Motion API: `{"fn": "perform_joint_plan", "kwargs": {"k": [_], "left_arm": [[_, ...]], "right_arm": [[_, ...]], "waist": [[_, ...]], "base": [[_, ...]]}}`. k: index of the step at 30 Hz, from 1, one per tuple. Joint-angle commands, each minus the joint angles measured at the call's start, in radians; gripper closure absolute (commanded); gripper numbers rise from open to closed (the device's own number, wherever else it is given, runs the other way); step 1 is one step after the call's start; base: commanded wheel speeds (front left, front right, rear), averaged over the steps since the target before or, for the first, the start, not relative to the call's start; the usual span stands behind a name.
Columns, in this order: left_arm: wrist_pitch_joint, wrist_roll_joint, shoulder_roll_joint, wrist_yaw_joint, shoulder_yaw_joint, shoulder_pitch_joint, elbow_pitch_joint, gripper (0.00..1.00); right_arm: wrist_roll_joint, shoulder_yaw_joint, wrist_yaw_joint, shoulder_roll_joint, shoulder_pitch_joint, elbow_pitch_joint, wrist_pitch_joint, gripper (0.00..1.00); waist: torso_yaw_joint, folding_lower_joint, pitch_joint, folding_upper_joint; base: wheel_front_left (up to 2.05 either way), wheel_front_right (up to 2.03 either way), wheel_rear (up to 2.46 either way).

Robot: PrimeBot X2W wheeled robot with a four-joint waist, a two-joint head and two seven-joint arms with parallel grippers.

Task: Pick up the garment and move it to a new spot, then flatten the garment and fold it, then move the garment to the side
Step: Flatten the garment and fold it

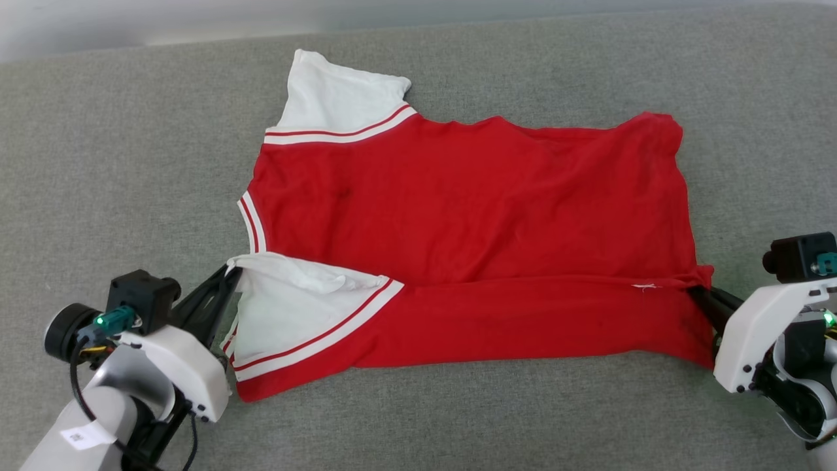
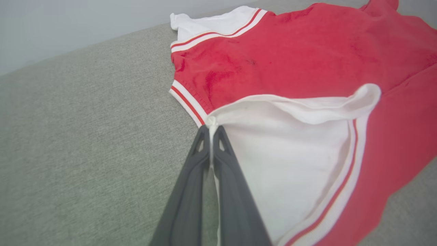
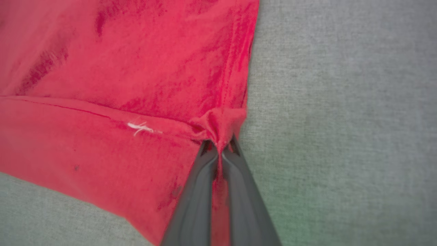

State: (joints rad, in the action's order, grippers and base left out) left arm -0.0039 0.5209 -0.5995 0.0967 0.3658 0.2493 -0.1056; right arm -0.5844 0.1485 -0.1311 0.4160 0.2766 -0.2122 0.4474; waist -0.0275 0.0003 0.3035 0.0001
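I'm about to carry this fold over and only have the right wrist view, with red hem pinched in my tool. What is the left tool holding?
Observer: The left tool is shut on the edge of the near white sleeve of the garment.
Operator: Does the fold run the whole length?
Observer: In the head view, a straight crease runs from that sleeve across to the right tool.
Operator: And the far side?
Observer: The far sleeve lies spread out on the grey surface, not folded in.
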Motion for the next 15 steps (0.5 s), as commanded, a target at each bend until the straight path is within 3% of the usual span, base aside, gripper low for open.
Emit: {"fn": "perform_joint_plan", "kwargs": {"k": [1, 3, 4, 5, 6, 7, 15], "left_arm": [[-0.014, -0.004, 0.018, -0.001, 0.002, 0.03, -0.033, 1.0], [-0.036, -0.017, 0.034, -0.002, 0.01, 0.057, -0.075, 1.0], [-0.041, -0.018, 0.045, -0.003, 0.016, 0.066, -0.101, 0.64], [-0.045, -0.02, 0.055, -0.003, 0.022, 0.072, -0.124, 0.05], [-0.043, -0.013, 0.068, -0.003, 0.026, 0.079, -0.15, 0.0], [-0.048, -0.011, 0.076, -0.002, 0.031, 0.087, -0.17, 0.0], [-0.05, -0.017, 0.102, -0.058, 0.034, 0.052, -0.26, 0.0]], "right_arm": [[0.01, 0.01, 0.001, -0.003, 0.027, -0.02, -0.01, 1.0], [0.022, 0.02, 0.001, -0.005, 0.042, -0.046, -0.016, 1.0], [0.025, 0.029, 0.001, -0.004, 0.047, -0.06, -0.016, 1.0], [0.032, 0.028, 0.001, -0.005, 0.051, -0.075, -0.018, 1.0], [0.046, 0.032, 0.001, -0.003, 0.056, -0.083, -0.031, 0.59], [0.05, 0.036, 0.001, -0.006, 0.058, -0.094, -0.04, 0.0], [0.074, 0.057, 0.001, -0.003, 0.051, -0.108, -0.076, 0.0]], "waist": [[0.004, -0.0003, 0.008, -0.0001], [0.006, -0.0003, 0.011, -0.0001], [0.007, -0.0003, 0.011, -0.0001], [0.008, -0.0003, 0.009, -0.0001], [0.01, -0.0003, 0.005, -0.0001], [0.01, -0.0003, -0.001, -0.0001], [0.006, -0.0003, -0.078, -0.0001]], "base": [[0.0, 0.0, 0.0], [0.0, 0.0, 0.0], [0.0, 0.0, 0.0], [0.0, 0.0, 0.0], [0.0, 0.0, 0.0], [0.0, 0.0, 0.0], [0.0, 0.0, 0.0]]}}
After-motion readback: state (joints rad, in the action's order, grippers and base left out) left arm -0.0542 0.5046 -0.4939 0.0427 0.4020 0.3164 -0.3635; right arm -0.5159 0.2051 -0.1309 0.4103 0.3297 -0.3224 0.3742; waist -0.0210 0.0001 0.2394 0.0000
